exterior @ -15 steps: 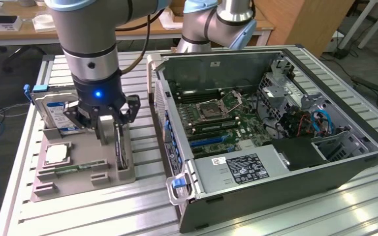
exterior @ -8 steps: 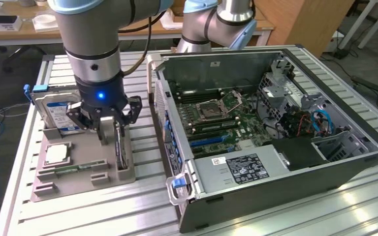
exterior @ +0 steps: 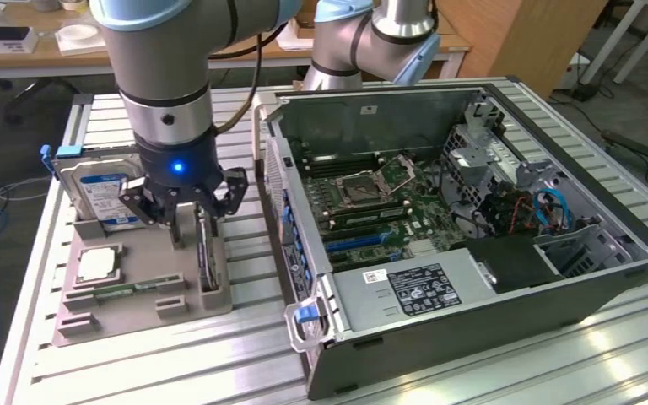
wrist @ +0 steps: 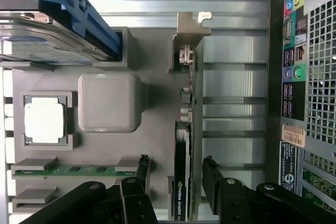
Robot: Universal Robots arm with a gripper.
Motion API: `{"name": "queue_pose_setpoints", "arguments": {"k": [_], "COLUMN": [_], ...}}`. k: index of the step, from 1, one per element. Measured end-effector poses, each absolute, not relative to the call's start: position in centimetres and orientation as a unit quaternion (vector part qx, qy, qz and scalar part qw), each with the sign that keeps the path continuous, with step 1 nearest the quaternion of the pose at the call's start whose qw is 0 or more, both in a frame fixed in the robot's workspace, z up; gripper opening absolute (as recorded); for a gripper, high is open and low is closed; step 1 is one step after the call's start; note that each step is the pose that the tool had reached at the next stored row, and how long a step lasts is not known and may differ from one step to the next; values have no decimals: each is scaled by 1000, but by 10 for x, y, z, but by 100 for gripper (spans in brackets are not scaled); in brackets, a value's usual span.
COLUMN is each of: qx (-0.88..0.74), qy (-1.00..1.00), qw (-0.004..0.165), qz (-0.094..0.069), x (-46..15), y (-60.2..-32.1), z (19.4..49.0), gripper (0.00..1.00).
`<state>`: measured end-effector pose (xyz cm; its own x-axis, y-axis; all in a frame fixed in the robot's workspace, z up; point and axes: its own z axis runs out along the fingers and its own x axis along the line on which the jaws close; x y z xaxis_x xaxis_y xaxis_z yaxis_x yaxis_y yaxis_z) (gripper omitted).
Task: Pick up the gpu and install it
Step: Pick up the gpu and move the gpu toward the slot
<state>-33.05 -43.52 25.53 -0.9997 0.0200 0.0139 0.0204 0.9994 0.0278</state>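
- Gripper (exterior: 186,215): you have it low over the tray (exterior: 99,316), on the side nearest the case (exterior: 594,283). Its jaws stand wide open, one finger on each side of the gpu, and a gap shows at both.
- Gpu (exterior: 205,251): you find it on edge in its tray slot, not yet lifted. Its bracket (wrist: 190,34) sits at one end, clear of the fingers.
- Hard drive (exterior: 97,192): upright in the tray's far slot, with a blue handle on top.
- Processor (exterior: 97,263): flat in its square recess.
- Memory stick (exterior: 121,292): on edge in a slot just beside the processor.
- Case: lying open on the table (exterior: 189,363), motherboard exposed, to the exterior view's right of the tray.
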Motion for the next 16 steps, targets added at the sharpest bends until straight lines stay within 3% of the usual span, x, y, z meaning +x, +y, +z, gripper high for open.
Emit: {"name": "queue_pose_setpoints", "arguments": {"k": [16], "qx": [-14], "qy": [-1000], "qw": [7], "qz": [-14], "x": [-326], "y": [-436], "z": [240], "gripper": [53]}}
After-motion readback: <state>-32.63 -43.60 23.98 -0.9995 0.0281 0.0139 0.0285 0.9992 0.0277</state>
